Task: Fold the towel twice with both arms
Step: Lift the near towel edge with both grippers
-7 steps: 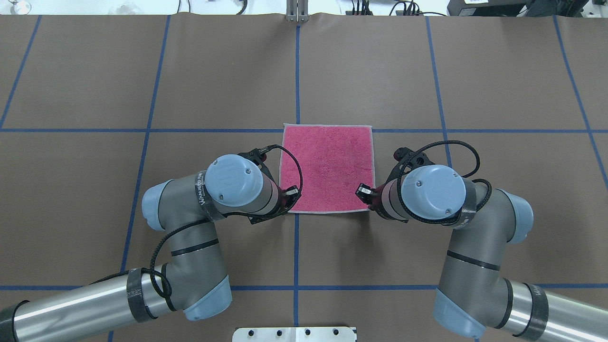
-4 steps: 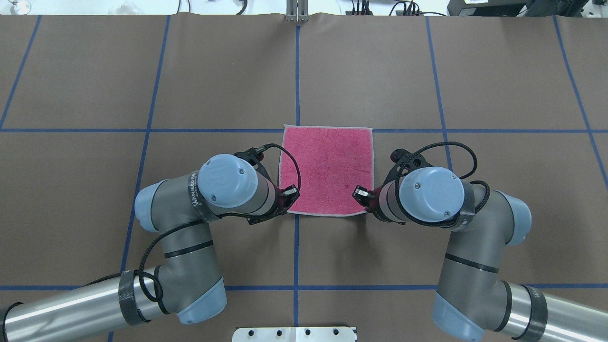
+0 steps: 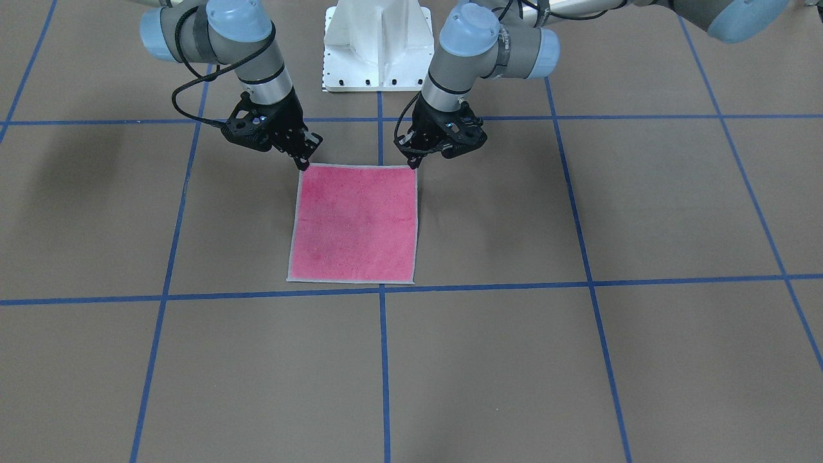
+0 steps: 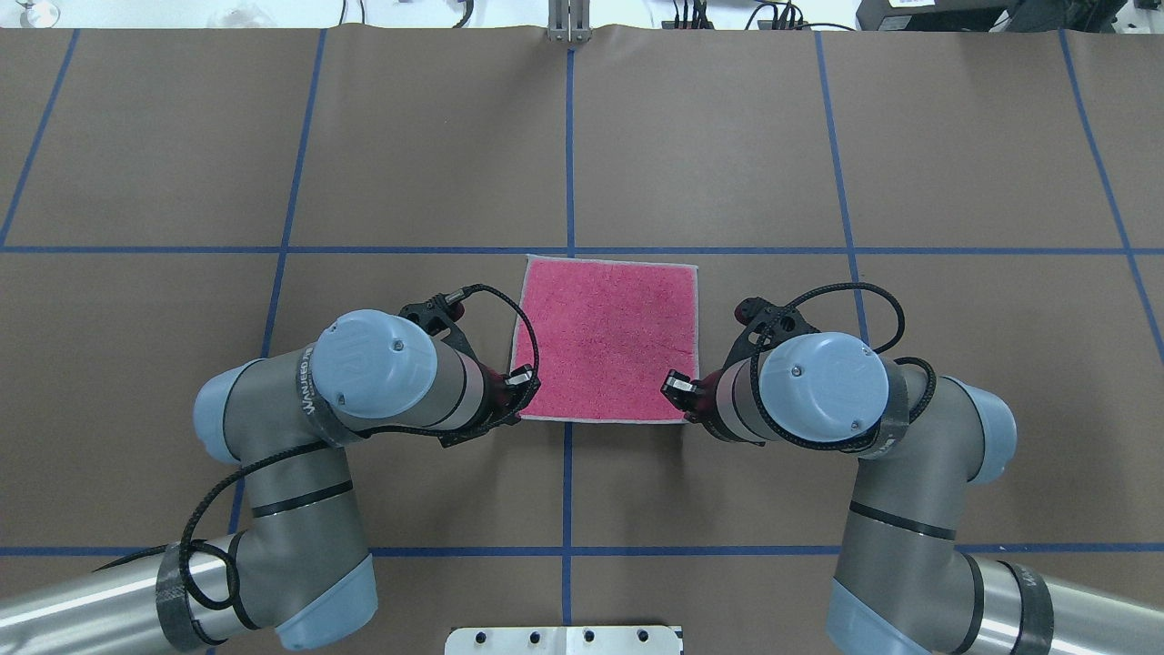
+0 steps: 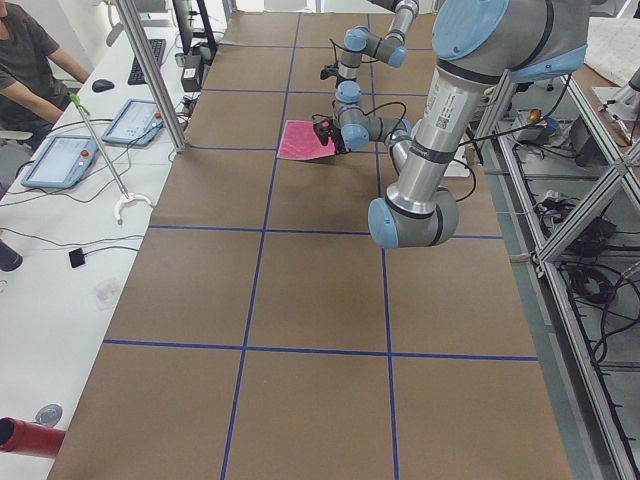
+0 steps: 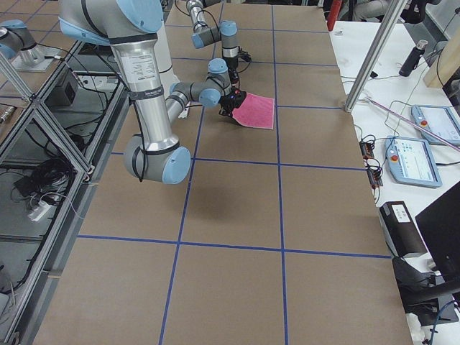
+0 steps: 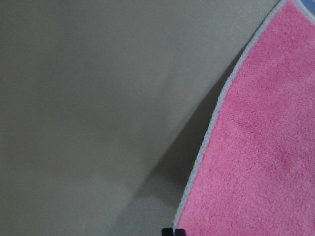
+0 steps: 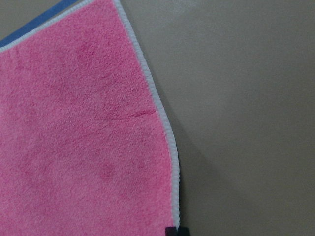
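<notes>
I am watching the towel (image 3: 353, 222) being held: the left gripper (image 3: 412, 161) is pinching one near corner, the right gripper (image 3: 301, 162) the other, fingers closed narrow on the cloth. The pink face is lying flat on the table (image 3: 578, 206) beyond the fingers, and beside each fingertip the light border (image 7: 206, 142) is lifting, casting a shadow underneath.

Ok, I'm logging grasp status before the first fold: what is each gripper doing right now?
Left gripper: closed, holding one robot-side corner of the towel.
Right gripper: closed, holding the other robot-side corner.
</notes>
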Available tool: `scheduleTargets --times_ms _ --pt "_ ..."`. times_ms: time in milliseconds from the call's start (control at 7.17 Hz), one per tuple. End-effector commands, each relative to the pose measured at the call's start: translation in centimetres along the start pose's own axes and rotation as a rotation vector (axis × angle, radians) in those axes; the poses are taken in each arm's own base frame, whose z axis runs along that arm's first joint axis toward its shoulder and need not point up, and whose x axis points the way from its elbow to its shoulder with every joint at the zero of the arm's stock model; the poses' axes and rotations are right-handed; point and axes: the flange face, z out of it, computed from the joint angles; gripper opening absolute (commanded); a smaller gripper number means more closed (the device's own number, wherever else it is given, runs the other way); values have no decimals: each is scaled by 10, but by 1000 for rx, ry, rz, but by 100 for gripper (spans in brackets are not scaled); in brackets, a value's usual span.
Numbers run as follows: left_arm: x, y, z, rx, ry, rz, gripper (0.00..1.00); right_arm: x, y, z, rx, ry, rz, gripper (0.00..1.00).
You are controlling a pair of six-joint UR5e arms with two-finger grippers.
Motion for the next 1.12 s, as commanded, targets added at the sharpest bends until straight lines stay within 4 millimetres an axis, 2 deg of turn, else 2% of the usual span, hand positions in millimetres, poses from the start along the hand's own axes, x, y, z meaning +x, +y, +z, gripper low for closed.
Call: scheduleTargets --times_ms 0,139,558,976 --pt "-4 14 -9 -21 13 -21 0 -1 5 -13 -37 -17 -3 0" --pt "-5 26 -9 -36 13 -46 0 -2 8 -16 -45 -20 -6 0" --pt "-8 45 -18 -63 18 -49 0 1 11 -22 -89 -19 -7 0" --pt "-9 48 -15 -64 5 -48 0 0 14 -25 -107 -20 -8 0"
